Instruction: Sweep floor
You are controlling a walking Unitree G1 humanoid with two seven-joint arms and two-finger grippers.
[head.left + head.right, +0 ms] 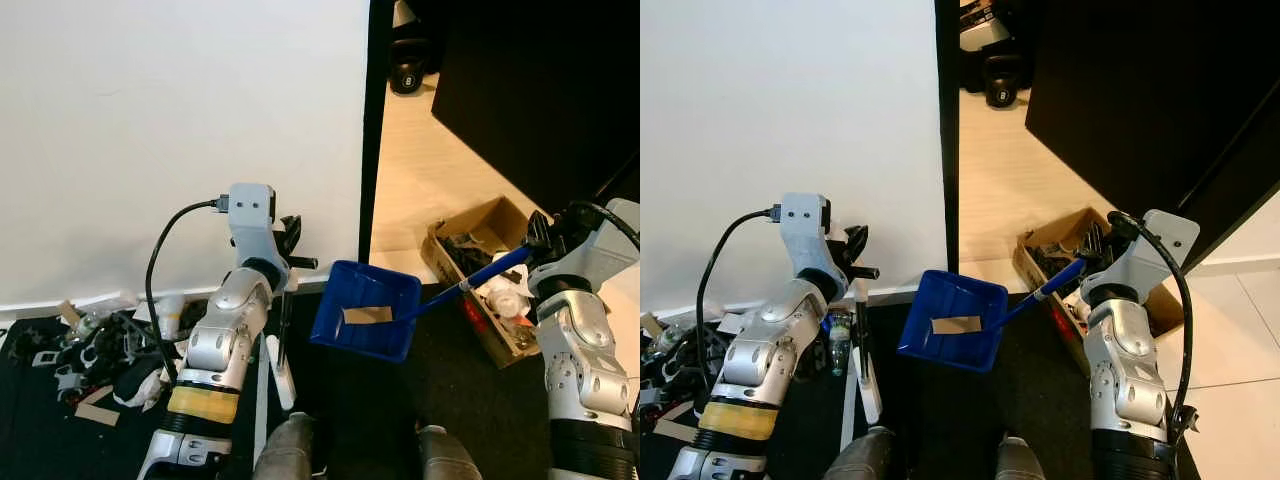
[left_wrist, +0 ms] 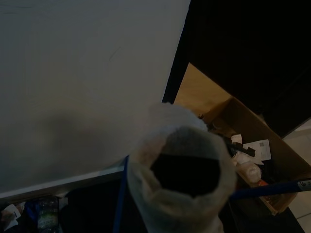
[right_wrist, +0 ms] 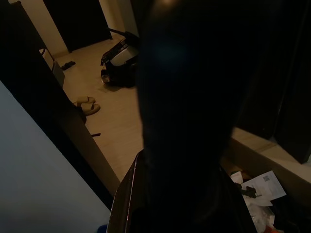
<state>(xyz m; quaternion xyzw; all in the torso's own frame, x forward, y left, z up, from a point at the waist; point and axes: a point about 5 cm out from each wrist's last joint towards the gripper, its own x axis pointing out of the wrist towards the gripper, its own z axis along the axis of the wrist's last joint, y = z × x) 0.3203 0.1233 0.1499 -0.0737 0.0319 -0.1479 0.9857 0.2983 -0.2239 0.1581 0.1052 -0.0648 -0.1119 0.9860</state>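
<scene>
A blue dustpan [image 1: 365, 310] hangs above the black mat with a scrap of brown paper [image 1: 368, 316] lying in it. Its long blue handle [image 1: 480, 275] runs up to my right gripper [image 1: 537, 243], which is shut on it at the right. At the left, my left gripper [image 1: 291, 248] is raised before the white wall and shut on a broom handle [image 1: 285, 325], a dark rod that drops to a white part [image 1: 283, 378] near the floor. The handle's pale rounded end [image 2: 182, 179] sits close in the left wrist view.
A pile of litter [image 1: 90, 345] lies on the mat at the left, against the wall. An open cardboard box [image 1: 480, 270] of rubbish stands to the right of the dustpan. Beyond the doorway are pale wood floor, a kettlebell [image 1: 407, 70] and a dark panel [image 1: 540, 90].
</scene>
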